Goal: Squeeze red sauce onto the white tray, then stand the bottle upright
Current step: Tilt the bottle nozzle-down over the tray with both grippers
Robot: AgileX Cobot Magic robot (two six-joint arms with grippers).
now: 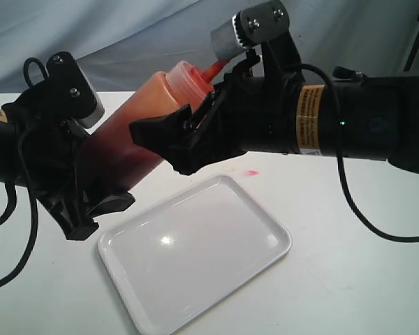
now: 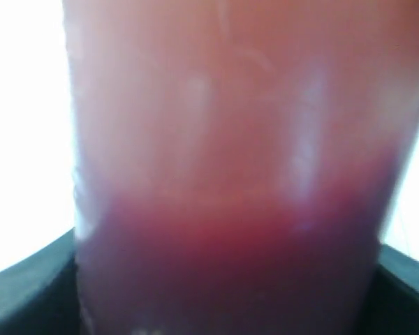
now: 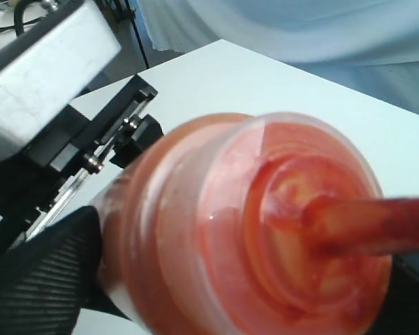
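The bottle (image 1: 136,112) is held off the table, tilted with its nozzle (image 1: 215,68) raised toward the far right, above the far left corner of the white tray (image 1: 195,258). Its lower body is clamped by the left gripper (image 1: 98,206). In the left wrist view the bottle fills nearly everything, and dark finger edges (image 2: 21,296) are seen at both sides. The darker red sauce (image 2: 230,272) is gathered in the bottle's lower part.

The bottle's shoulder is straddled by the right gripper (image 1: 169,132), reaching in from the right. One black finger is laid across the front of it, so that part of the bottle is hidden from the exterior view. A ribbed pad (image 3: 42,279) is seen just beside the cap. Whether the jaws press or stand clear cannot be told.

The bottle's base is masked by the left arm. A silver camera block (image 1: 230,35) is carried above the nozzle, and a black cable (image 1: 363,209) is draped from the right arm onto the surface. A small red smear (image 1: 250,172) is seen on the table (image 1: 349,293) just beyond the tray's far corner.

The table is white and matte. The tray is set diagonally near its middle, and a light is reflected in its glossy floor. The far side is closed off by a pale grey-blue cloth backdrop (image 1: 126,42).
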